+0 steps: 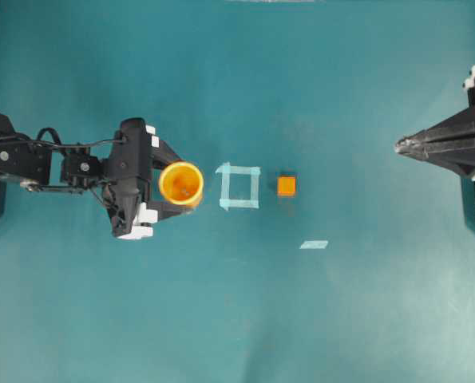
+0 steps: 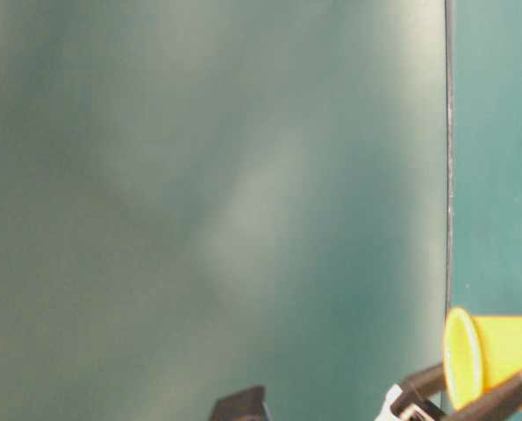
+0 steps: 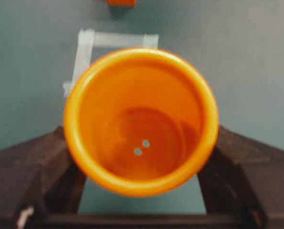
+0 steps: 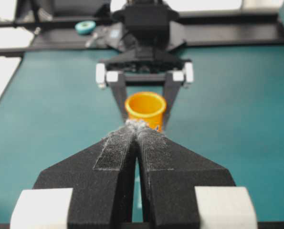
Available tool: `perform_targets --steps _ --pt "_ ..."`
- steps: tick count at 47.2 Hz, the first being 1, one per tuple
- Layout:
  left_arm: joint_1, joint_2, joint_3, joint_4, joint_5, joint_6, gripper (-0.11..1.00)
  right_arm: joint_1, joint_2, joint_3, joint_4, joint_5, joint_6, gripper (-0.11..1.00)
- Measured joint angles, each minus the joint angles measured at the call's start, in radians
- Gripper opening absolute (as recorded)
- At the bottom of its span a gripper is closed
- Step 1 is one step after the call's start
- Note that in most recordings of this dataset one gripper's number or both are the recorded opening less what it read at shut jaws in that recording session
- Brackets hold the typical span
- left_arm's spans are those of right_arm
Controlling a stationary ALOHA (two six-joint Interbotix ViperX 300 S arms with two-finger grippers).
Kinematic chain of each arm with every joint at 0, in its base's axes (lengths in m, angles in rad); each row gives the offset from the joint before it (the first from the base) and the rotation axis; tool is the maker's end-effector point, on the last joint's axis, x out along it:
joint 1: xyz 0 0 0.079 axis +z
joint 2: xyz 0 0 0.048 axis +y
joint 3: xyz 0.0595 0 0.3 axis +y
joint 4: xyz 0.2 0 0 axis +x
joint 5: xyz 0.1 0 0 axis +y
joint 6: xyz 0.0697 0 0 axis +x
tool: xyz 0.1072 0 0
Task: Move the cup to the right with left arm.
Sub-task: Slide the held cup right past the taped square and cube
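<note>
The cup (image 1: pixel 180 183) sits upright, mouth up, between the two black fingers of the left gripper (image 1: pixel 176 185), just to the left of the pale tape square (image 1: pixel 239 187) stuck on the teal table (image 1: pixel 341 319). From above it reads as an orange ring with a lighter yellow rim, and its right edge lies close to the square's left strip without crossing it. In the left wrist view the cup (image 3: pixel 141 121) fills the middle of the picture, with one dark finger (image 3: pixel 34 167) pressed against each side of its wall, so the left gripper is clamped on the cup; two small holes show in its bottom. Whether the cup's base touches the table or is raised off it cannot be told. A small orange cube (image 1: pixel 286 186) lies just to the right of the tape square, and a short loose strip of tape (image 1: pixel 314 244) lies to the lower right of it. The right gripper (image 1: pixel 400 145) is well to the right of the square, pointing toward it, with its padded fingers (image 4: pixel 114 150) pressed together on nothing. From the right wrist camera the cup (image 4: pixel 145 109) appears straight ahead, framed by the left gripper's fingers.
</note>
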Motion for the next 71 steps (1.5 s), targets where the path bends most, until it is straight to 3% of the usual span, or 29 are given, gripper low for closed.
perform_targets --steps 8,41,57,71 --pt "-0.008 0.008 -0.08 0.0 0.083 0.012 0.64 0.0 -0.006 -0.011 0.008 0.015 0.003 -0.01" --pt "0.014 0.229 -0.456 0.006 0.201 0.015 0.64 0.002 -0.023 -0.015 0.009 0.017 0.002 -0.01" --pt "0.017 0.337 -0.672 0.008 0.318 0.08 0.64 0.002 -0.026 -0.017 0.009 0.017 0.002 -0.01" --pt "0.017 0.442 -0.833 0.008 0.377 0.084 0.64 0.002 -0.029 -0.018 0.009 0.017 -0.002 -0.01"
